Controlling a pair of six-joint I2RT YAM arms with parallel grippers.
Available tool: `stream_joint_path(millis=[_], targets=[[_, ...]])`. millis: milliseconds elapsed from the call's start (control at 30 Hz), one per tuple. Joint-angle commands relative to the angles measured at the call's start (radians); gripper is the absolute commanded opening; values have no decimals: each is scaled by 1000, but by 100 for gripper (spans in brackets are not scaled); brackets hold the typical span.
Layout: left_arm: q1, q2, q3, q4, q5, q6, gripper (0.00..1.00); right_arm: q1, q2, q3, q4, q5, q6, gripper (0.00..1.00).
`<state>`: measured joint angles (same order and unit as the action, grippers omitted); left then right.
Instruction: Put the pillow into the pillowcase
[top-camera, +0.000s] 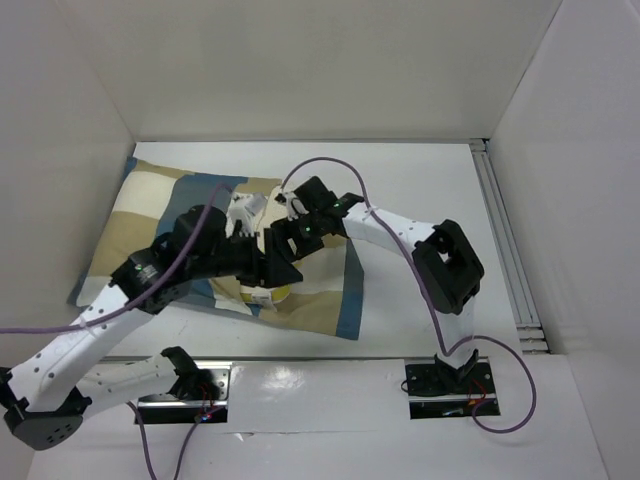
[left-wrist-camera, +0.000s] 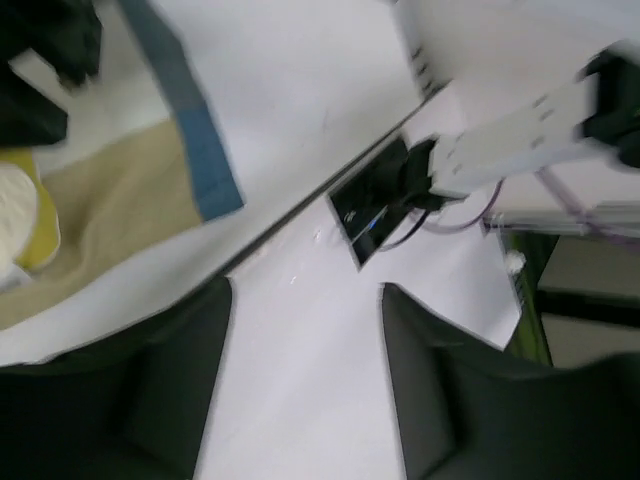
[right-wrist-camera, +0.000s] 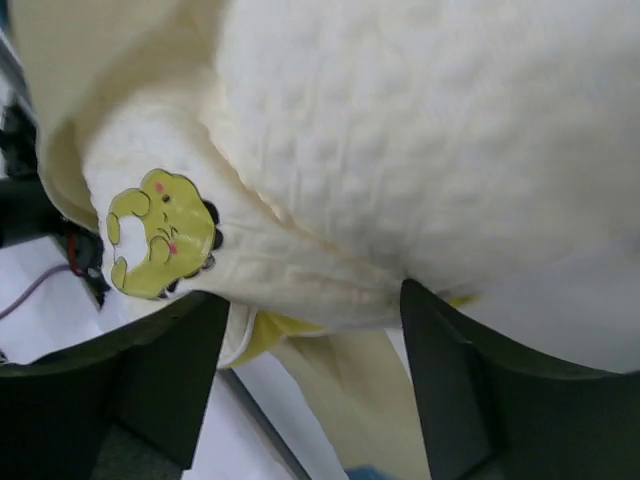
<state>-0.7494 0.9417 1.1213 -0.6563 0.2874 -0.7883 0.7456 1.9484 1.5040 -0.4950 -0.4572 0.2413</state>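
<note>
The checked blue, tan and white pillowcase (top-camera: 150, 210) lies flat across the left half of the table. A pillow (top-camera: 270, 294) corner with yellow piping pokes out at its near edge, under both arms. In the right wrist view the cream quilted pillow (right-wrist-camera: 420, 130) fills the frame, with its yellow emblem (right-wrist-camera: 160, 235) at the left. My right gripper (right-wrist-camera: 310, 340) is open, its fingertips right at the pillow's lower edge. My left gripper (left-wrist-camera: 305, 340) is open and empty above bare table, beside the pillowcase's blue edge (left-wrist-camera: 195, 130) and the pillow corner (left-wrist-camera: 18, 215).
White walls close in the table at the back and both sides. A metal rail (top-camera: 505, 240) runs along the right side. The right arm's base plate (top-camera: 445, 385) sits at the near edge and also shows in the left wrist view (left-wrist-camera: 375, 205).
</note>
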Motion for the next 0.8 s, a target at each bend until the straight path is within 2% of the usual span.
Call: stream_joint_path(millis=[0, 100, 167, 200, 233, 267, 300, 333, 367, 400, 433, 533, 567, 700, 767], targets=[[-1, -5, 165, -80, -135, 122, 63, -49, -167, -34, -71, 124, -53, 82], [-1, 80, 212, -140, -256, 179, 48, -144, -310, -146, -80, 152, 4, 79], [-1, 206, 268, -190, -307, 191, 48, -242, -409, -260, -41, 152, 90, 67], [-1, 254, 288, -204, -371, 192, 50, -277, -437, -296, -5, 152, 120, 38], [-1, 303, 337, -221, -416, 173, 59, -311, -480, -365, 10, 164, 180, 24], [-1, 357, 371, -262, -463, 158, 63, -377, -497, -395, 33, 173, 202, 13], [-1, 456, 399, -275, -512, 147, 69, -408, -509, -419, 44, 173, 216, 8], [-11, 509, 458, -292, -609, 147, 75, -431, -522, -438, 44, 161, 228, 9], [-22, 561, 494, -316, -667, 115, 84, -468, -540, -462, 58, 149, 237, 15], [-22, 657, 526, -369, -770, 98, 86, -482, -540, -462, 58, 137, 237, 21], [-22, 704, 588, -394, -806, 86, 89, -492, -551, -462, 58, 137, 225, 36], [-22, 866, 668, -481, -908, 51, 100, -505, -551, -462, 29, 137, 202, 64], [-22, 897, 669, -482, -927, 50, 100, -514, -551, -453, 20, 127, 190, 73], [-22, 1020, 646, -457, -959, 73, 100, -514, -551, -453, 19, 117, 181, 79], [-13, 1069, 646, -471, -973, 57, 100, -514, -540, -453, 19, 117, 181, 79]])
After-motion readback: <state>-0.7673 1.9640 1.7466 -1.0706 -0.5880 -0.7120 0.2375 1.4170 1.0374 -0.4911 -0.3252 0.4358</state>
